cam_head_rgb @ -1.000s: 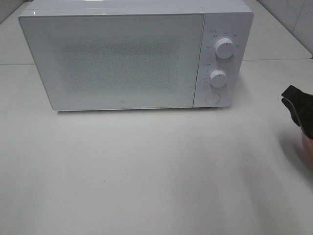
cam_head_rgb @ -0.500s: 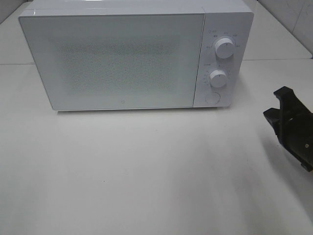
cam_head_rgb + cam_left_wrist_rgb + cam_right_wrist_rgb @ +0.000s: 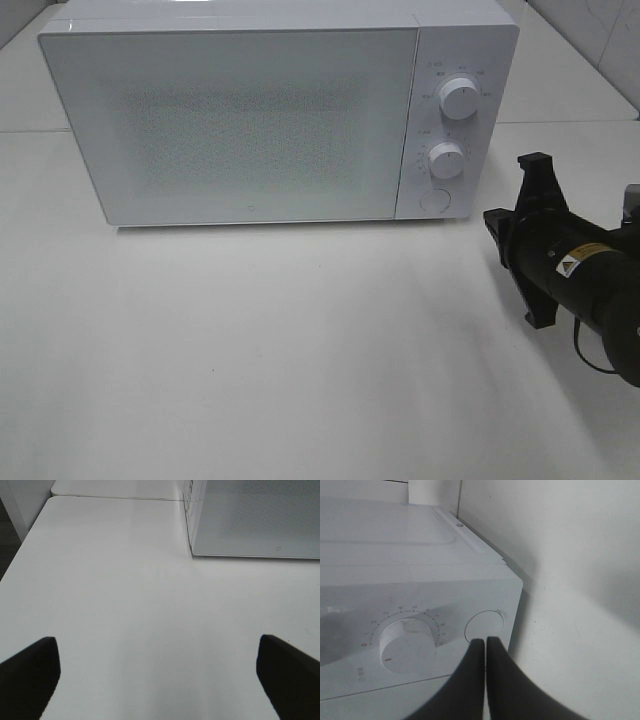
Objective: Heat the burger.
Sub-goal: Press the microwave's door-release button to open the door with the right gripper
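Note:
The burger is out of view. The white microwave (image 3: 240, 120) stands at the back of the table with its door closed; its inside does not show. Its control panel has two knobs (image 3: 459, 98) (image 3: 446, 160) and a round button (image 3: 434, 199) below them. My right gripper (image 3: 492, 224) is shut and empty, just right of the panel at button height. In the right wrist view its tips (image 3: 485, 642) point at the round button (image 3: 485, 624), beside the lower knob (image 3: 407, 642). My left gripper (image 3: 160, 680) is open and empty over the table, near the microwave's left front corner (image 3: 192, 552).
The white table (image 3: 280, 340) spreads in front of the microwave. A tiled wall corner (image 3: 600, 30) shows at the back right. The table's left edge (image 3: 22, 545) shows in the left wrist view.
My right arm has come in from the right edge and moved left toward the microwave's control panel. The microwave has not changed.

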`<state>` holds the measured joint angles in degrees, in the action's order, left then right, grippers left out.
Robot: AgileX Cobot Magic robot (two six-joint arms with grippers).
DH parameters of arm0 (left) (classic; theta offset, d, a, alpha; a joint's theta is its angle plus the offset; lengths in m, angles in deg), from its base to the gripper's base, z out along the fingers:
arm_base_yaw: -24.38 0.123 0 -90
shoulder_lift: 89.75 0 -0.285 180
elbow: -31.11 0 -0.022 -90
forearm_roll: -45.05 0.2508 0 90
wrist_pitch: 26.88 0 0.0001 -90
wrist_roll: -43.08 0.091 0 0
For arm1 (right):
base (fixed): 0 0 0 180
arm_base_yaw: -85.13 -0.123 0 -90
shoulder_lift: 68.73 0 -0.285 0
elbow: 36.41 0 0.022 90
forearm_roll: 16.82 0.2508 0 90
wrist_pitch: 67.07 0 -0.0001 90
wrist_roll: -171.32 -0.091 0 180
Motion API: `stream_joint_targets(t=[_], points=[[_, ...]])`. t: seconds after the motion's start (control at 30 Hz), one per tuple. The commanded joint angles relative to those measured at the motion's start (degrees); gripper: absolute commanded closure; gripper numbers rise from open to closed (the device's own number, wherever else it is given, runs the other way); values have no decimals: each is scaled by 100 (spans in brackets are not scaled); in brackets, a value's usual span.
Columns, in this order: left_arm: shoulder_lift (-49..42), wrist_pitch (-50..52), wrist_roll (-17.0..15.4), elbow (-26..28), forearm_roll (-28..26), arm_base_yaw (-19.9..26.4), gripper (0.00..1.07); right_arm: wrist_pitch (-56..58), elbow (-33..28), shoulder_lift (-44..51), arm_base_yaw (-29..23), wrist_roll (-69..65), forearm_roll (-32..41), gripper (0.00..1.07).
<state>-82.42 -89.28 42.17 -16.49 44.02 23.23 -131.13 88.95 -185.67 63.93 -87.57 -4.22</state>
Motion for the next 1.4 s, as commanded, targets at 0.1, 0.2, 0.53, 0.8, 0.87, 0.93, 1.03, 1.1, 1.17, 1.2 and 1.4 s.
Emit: stream_joint_targets(t=[0.1, 0.2, 0.53, 0.8, 0.87, 0.93, 1.03, 1.1, 1.17, 1.2, 1.4], points=[[-63, 103, -6, 0, 6, -40, 6, 235, 355, -126, 0, -143, -74, 107], [-63, 103, -6, 0, 6, -40, 6, 361, 596, -246, 0, -160, -69, 107], [-63, 103, -6, 0, 6, -40, 6, 630, 1249, -791, 0, -521, -418, 107], [-63, 103, -6, 0, 6, -40, 6, 659, 1490, -1071, 0, -550, -470, 107], [-63, 103, -6, 0, 6, -40, 6, 676, 1570, -1106, 0, -539, -476, 107], [-63, 103, -6, 0, 6, -40, 6, 688, 1599, -1106, 0, -516, -470, 107], [-63, 103, -6, 0, 6, -40, 6, 722, 1650, -1134, 0, -390, -430, 107], [-63, 103, -6, 0, 6, -40, 6, 716, 1696, -1192, 0, -390, -458, 107], [-63, 103, -6, 0, 6, -40, 6, 705, 1719, -1226, 0, -401, -476, 107], [-63, 103, -6, 0, 6, -40, 6, 705, 1742, -1261, 0, -413, -476, 107], [-63, 103, -11, 0, 6, -40, 6, 653, 1759, -1266, 0, -367, -418, 107]])
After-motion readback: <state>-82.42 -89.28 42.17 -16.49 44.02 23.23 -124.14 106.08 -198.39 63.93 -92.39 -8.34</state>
